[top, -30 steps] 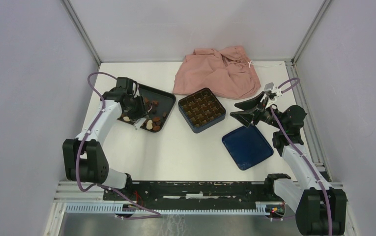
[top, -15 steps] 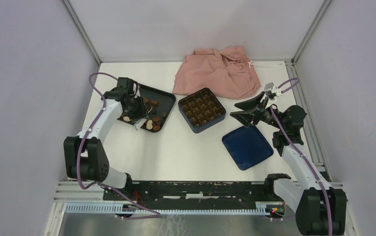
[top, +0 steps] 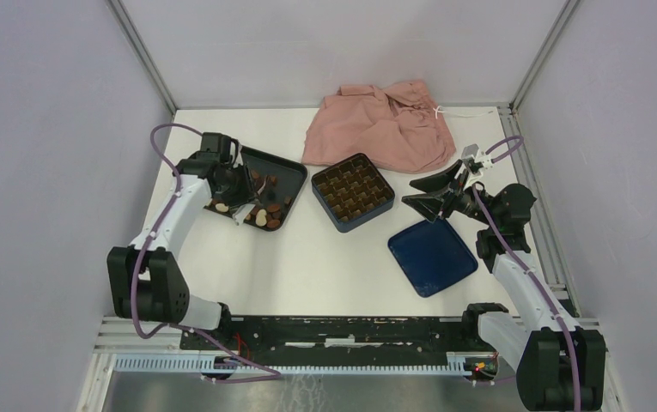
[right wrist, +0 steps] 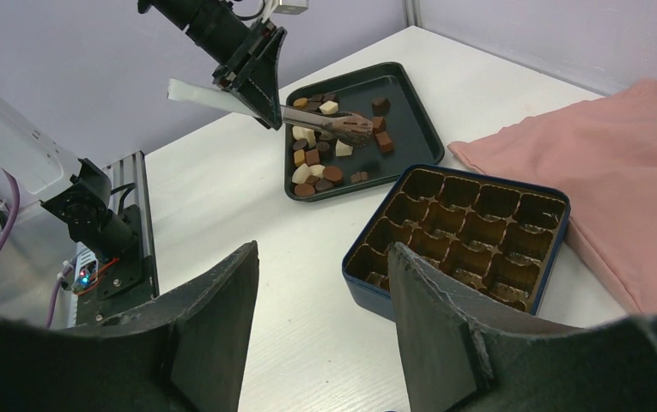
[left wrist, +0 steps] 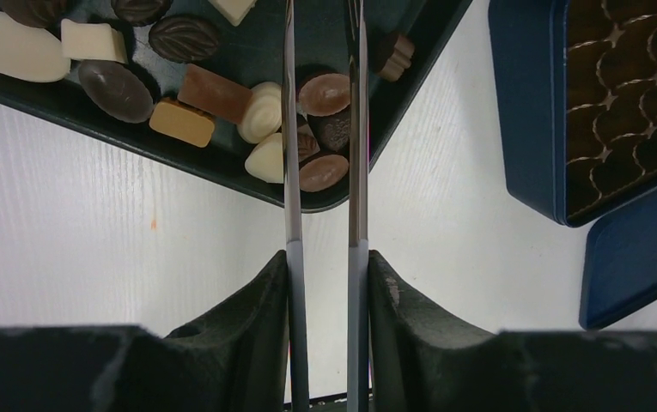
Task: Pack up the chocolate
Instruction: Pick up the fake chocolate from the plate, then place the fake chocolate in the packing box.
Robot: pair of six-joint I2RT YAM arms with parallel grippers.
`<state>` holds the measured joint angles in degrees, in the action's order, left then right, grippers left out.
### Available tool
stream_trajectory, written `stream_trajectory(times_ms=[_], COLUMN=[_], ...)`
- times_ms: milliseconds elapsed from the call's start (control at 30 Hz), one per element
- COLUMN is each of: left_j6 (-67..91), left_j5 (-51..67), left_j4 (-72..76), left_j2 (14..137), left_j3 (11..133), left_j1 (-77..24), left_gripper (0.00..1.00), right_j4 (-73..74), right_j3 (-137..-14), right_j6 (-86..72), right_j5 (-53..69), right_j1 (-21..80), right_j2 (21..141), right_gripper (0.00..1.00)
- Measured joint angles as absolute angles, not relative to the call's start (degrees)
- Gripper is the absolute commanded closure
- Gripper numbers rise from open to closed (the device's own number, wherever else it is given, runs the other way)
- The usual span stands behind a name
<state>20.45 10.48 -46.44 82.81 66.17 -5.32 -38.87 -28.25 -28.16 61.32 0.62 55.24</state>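
Top external view, from the left: left jaws point(top: 237, 183) clenched on a pair of tongs point(left wrist: 291, 172), hanging over the black tray point(top: 297, 174) on the left of the bench point(top: 325, 266). Almost unmoved over the last second, squeeze slightly tighter. Probably closing on one piece; nothing lifted clear yet, as far as can be told. All chocolate point(top: 261, 218) lying in the tray, mostly along its near edge, none in the blue box point(top: 343, 225) just to the right, with grid cells seemingly empty. So packing barely begun, by the look of it. Farther right, box lid point(top: 432, 256) flat on the bench, pink cloth point(top: 376, 129) behind. Right jaws point(top: 409, 194) spread wide, gripping nothing, hovering above the lid's far corner, unmoved.

Left wrist view adds detail lost from overhead: tong blades running parallel, brown pieces lying between them, tips cut off by the frame edge. Cannot tell from there whether anything is pinched. Right wrist view supplies the side angle: spoon-shaped tong ends low over the pile, and a clear look into the box's bare cells.
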Motion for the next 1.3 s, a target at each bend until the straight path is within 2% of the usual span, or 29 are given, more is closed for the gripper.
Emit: stream_trajectory(times_ms=[233, 500, 733, 1000, 1300], left_j6=[20.5, 23.3, 29.2, 32.1, 31.9], left_j5=[12.1, 21.8, 26.1, 21.3, 10.2], left_j4=[-46.3, -43.2, -37.7, -34.9, -37.3], left_j2=[76.9, 69.0, 66.7, 69.7, 77.3], left_j3=[66.1, 63.7, 62.5, 64.1, 68.6], left_j1=[-5.3, -5.9, -12.4, -24.1, -30.0], left_gripper=[0.93, 0.93, 0.93, 0.93, 0.93], right_j4=[-38.9, -38.1, -34.9, -28.7, -25.0], right_j3=[-28.3, -28.3, -28.3, -29.7, -30.3], right_j6=[-28.1, -26.7, -22.8, -16.8, -13.6], right_j5=[61.4, 61.4, 61.4, 61.2, 60.8], right_j1=[0.6, 0.6, 0.6, 0.6, -1.4], right_j2=[55.2, 55.2, 55.2, 55.5, 56.3], right_gripper=[0.37, 0.37, 0.37, 0.38, 0.37])
